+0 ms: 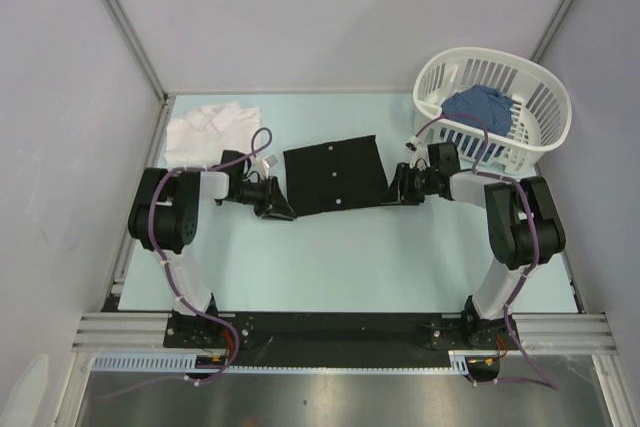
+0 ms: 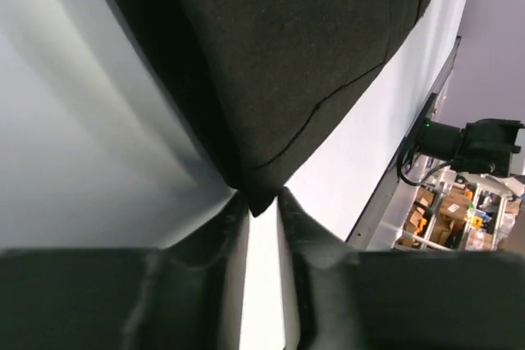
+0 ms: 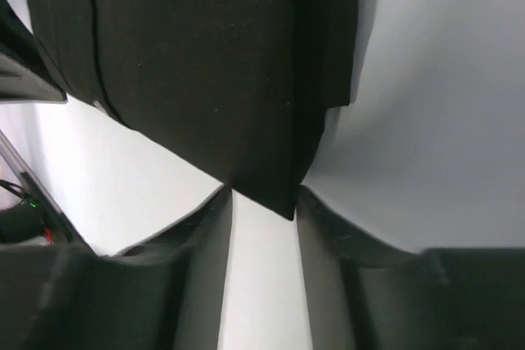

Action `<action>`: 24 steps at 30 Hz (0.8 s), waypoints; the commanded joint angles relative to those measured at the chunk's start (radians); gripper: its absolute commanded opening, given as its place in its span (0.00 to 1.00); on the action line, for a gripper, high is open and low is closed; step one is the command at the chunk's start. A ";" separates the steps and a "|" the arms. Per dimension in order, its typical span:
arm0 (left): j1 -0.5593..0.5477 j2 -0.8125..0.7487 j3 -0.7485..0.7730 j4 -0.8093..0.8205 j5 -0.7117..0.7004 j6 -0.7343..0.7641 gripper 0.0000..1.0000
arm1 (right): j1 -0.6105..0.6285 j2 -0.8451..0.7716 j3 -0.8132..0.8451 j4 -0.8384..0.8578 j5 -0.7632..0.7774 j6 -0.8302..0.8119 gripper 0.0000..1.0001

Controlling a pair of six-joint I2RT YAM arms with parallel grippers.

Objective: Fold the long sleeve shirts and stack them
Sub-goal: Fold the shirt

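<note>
Fingers of the left hand (image 2: 261, 197) and right hand (image 3: 263, 193) stand part-open, each straddling a near corner of the black shirt (image 1: 335, 175), which lies folded flat mid-surface (image 1: 330, 277). It looks soft, light and limp, so pinch each corner through all layers or it will sag and unfold. Both arms reach low, hands facing inward

Up close now: the black shirt (image 2: 312, 55) fills the top of the view, a thin seam line curving across its cloth. One corner of it points straight down into the left tool (image 2: 261, 202), right at the fingertips (image 2: 234, 202), which stand a little apart with a pale strip showing between them. Pale worktop (image 2: 74, 145) lies on both sides. Far right, a dark arm (image 2: 480, 145), and blurred boxes (image 2: 447, 211) beyond the worktop's edge.
</note>
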State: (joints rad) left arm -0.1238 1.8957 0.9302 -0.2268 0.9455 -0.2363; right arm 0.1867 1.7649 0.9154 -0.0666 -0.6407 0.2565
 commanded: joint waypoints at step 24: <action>0.088 -0.208 0.087 -0.396 -0.149 0.342 0.56 | -0.053 -0.208 0.033 -0.297 -0.077 -0.057 0.65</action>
State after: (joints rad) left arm -0.0765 1.7775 0.9607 -0.6094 0.8295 0.0238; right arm 0.1818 1.6455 0.8722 -0.3431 -0.7624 0.2447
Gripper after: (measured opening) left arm 0.533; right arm 0.596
